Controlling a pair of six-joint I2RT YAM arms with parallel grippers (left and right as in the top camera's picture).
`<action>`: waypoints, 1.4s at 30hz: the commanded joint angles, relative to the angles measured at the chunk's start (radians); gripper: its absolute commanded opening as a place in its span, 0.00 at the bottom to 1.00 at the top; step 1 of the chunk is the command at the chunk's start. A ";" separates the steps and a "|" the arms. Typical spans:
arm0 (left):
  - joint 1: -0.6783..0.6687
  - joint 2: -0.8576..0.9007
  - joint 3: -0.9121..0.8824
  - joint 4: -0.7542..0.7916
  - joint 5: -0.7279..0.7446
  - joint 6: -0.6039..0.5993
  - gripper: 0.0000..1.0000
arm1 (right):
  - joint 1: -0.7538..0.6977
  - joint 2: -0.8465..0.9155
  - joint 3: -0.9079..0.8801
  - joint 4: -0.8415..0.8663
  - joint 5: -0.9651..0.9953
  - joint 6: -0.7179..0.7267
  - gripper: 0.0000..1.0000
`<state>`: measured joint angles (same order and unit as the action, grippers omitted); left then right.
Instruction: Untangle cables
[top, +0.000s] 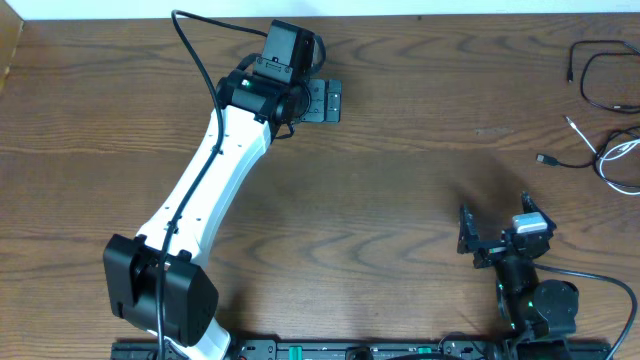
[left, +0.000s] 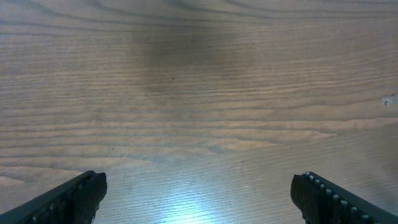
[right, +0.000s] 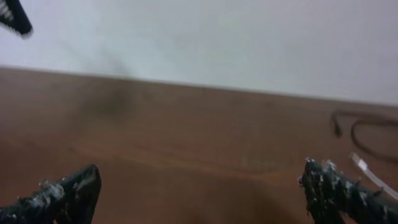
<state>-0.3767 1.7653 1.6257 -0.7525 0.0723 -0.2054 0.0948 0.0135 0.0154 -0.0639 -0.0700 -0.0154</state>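
Cables (top: 608, 140) sit at the far right edge of the surface (top: 400, 180): black cable (top: 588, 78) looped toward the back, white cable (top: 622, 168) just in front of it, plug ends pointing inward. Both run out of the overhead view, so I can't tell whether they cross or knot there. Left jaws are fully spread, holding nothing, over bare wood well apart from the cords. Right jaws are also wide open and empty, nearer the cords but not touching them. Risks as I see them: the cords are thin and lie flat, so a closing pinch could skid off or scrape the surface. Grabbing both strands at once would likely tighten any knot. Pulling outward could drag them over the edge. The left arm (top: 215, 170) has a long reach across, so it may arrive late or stretched. The right arm's own thick lead (top: 600, 278) could snag.
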 joint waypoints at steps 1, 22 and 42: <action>0.001 0.002 0.014 -0.002 -0.006 0.006 0.99 | 0.004 -0.009 -0.010 -0.010 0.021 -0.009 0.99; 0.001 0.002 0.014 -0.002 -0.006 0.006 0.99 | 0.004 -0.008 -0.010 -0.008 0.023 -0.008 0.99; 0.001 -0.037 0.014 -0.003 -0.085 0.021 0.99 | 0.004 -0.008 -0.010 -0.008 0.023 -0.008 0.99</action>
<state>-0.3767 1.7653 1.6257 -0.7525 0.0402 -0.2043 0.0948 0.0120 0.0093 -0.0704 -0.0551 -0.0154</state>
